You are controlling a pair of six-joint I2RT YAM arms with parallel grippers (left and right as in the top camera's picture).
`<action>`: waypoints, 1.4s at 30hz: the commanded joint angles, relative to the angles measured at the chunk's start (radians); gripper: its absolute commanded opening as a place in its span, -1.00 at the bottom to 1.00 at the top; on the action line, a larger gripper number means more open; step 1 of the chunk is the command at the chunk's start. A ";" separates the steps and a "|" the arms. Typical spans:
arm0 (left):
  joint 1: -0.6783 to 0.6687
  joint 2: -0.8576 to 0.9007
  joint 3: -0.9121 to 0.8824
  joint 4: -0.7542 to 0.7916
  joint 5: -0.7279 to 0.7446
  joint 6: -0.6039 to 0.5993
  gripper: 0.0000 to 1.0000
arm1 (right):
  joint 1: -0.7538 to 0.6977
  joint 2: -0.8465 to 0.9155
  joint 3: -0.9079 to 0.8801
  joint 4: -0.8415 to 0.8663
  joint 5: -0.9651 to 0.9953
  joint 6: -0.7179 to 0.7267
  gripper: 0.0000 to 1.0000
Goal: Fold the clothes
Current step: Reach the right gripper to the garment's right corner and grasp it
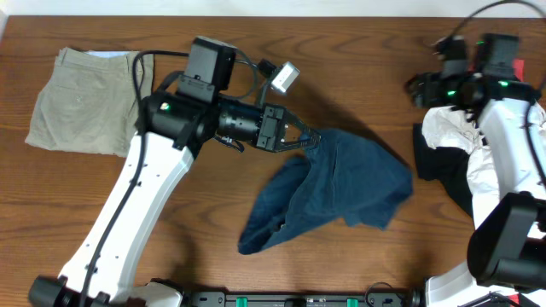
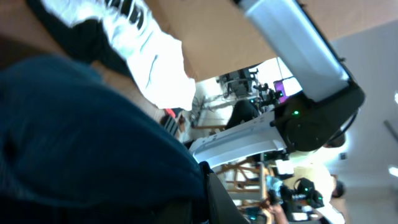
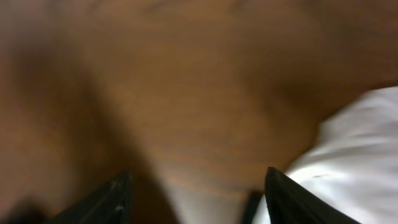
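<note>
Navy trousers point(image 1: 341, 183) crumpled, edge pinched by left gripper point(image 1: 312, 136), right gripper point(image 3: 198, 186) jaws spread, blurred, white shirt point(image 3: 348, 155) cut off

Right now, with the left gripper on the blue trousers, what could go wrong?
1. The left gripper pinches only one edge of the blue trousers, which lie bunched; a pull may drag the whole heap or slip off.
2. The right gripper hangs open beside the white shirt; its arm crosses that pile and could snag it.
</note>
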 commanded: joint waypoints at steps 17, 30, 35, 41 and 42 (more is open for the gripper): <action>0.003 -0.143 0.031 0.055 -0.039 0.028 -0.87 | 0.267 0.256 -0.018 -0.248 -0.220 -0.048 0.72; 0.003 -0.143 0.030 -0.063 -0.132 0.054 -0.88 | 0.159 0.256 0.076 -0.526 -0.441 -0.056 0.78; 0.003 -0.143 0.030 -0.109 -0.151 0.074 -0.88 | 0.100 0.256 0.076 -0.627 -0.647 -0.136 0.79; 0.003 -0.143 0.031 -0.105 -0.151 0.074 -0.88 | 0.151 0.257 0.069 -0.658 -0.573 -0.146 0.76; 0.003 -0.143 0.031 -0.105 -0.151 0.074 -0.88 | 0.163 0.257 0.069 -0.646 -0.573 -0.137 0.73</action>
